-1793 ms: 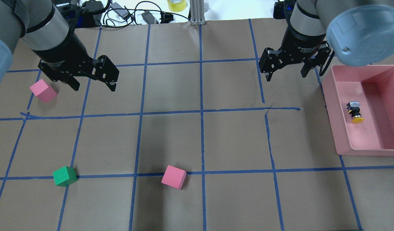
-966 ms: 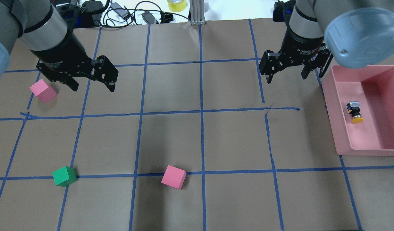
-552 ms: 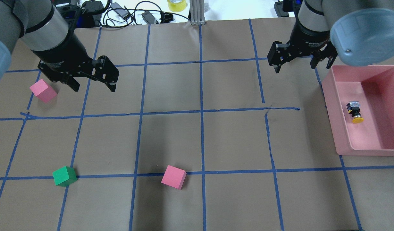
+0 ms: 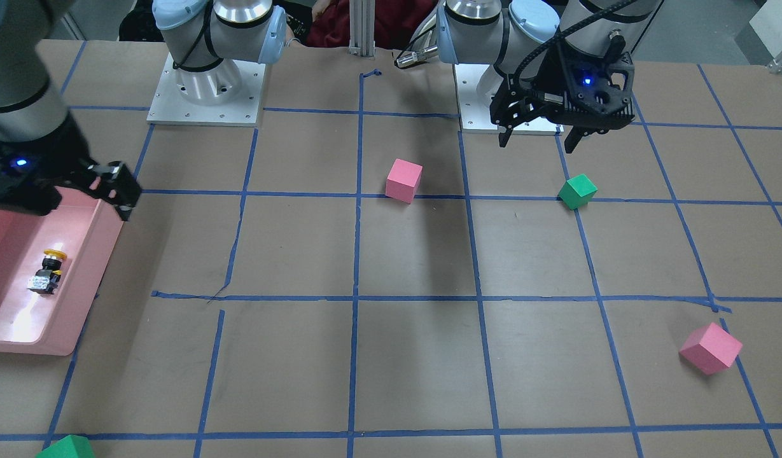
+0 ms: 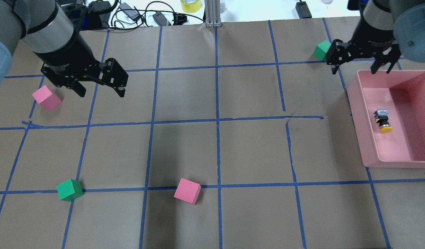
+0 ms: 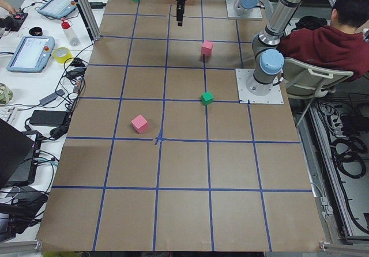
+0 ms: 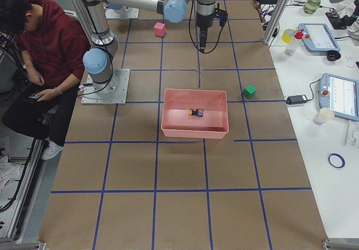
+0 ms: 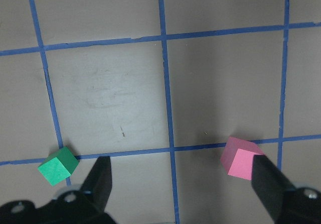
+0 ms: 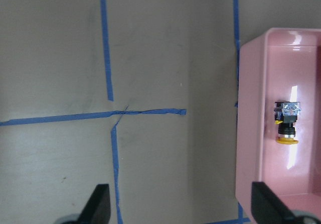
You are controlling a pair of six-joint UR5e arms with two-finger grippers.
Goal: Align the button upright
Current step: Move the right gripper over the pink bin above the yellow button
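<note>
The button point(image 5: 382, 121) lies on its side inside the pink bin point(image 5: 357, 103), yellow cap toward the near side and boxy base toward the far side. It also shows in the front view point(image 4: 47, 270) and the right wrist view point(image 9: 287, 126). My right gripper point(image 5: 359, 67) is open and empty, and hovers over the bin's far left corner, apart from the button. My left gripper point(image 5: 101, 91) is open and empty over the table's left part, far from the bin.
A pink cube point(image 5: 46, 98) lies just left of my left gripper. A green cube point(image 5: 70, 190) and another pink cube point(image 5: 187, 190) lie near the front. A second green cube point(image 5: 322, 49) sits beside my right gripper. Cables and a tape roll point(image 5: 190, 5) lie beyond the far edge.
My right gripper has moved right and toward the far edge, up to the bin's far corner, uncovering a green cube. The left arm and the button have stayed in place.
</note>
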